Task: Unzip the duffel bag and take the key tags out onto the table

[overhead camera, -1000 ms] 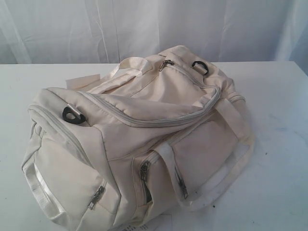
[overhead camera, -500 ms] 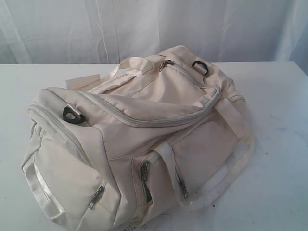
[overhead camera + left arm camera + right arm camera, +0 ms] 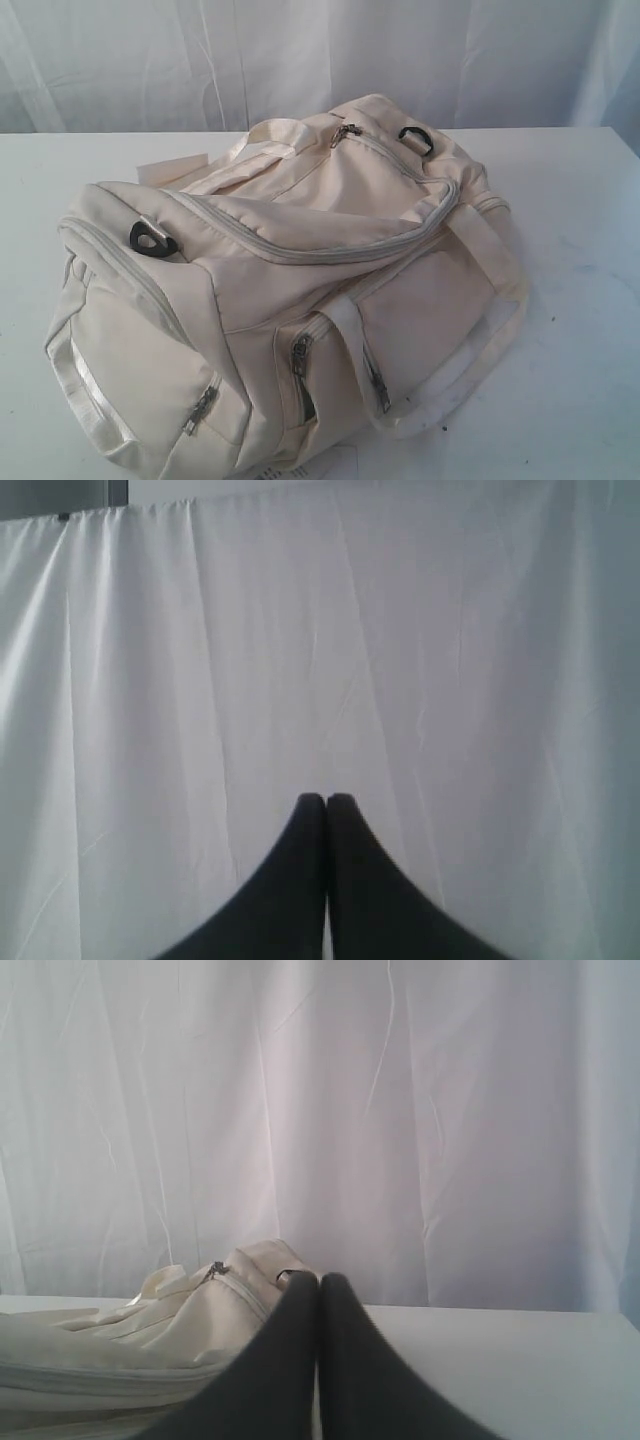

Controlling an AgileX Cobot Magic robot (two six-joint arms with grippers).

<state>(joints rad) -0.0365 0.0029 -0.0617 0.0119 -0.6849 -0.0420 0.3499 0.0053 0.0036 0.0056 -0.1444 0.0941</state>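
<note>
One duffel bag (image 3: 300,270) lies zipped on the table (image 3: 580,250); its long axis runs eight o'clock to two o'clock, pocketed end toward eight; left pincer (image 3: 326,800) and right pincer (image 3: 319,1280) are both pressed closed.

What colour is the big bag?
Cream-white; the duffel bag shows best in the exterior view.

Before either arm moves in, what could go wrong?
1. The bag has several zips; the tags are not in view, so the wrong pocket may get opened.
2. The bag is soft and slumped; tugging the top zip pull could drag it along the table instead of opening it.
3. The left gripper and right gripper are both shut, and the pull is small: easy to miss.
</note>
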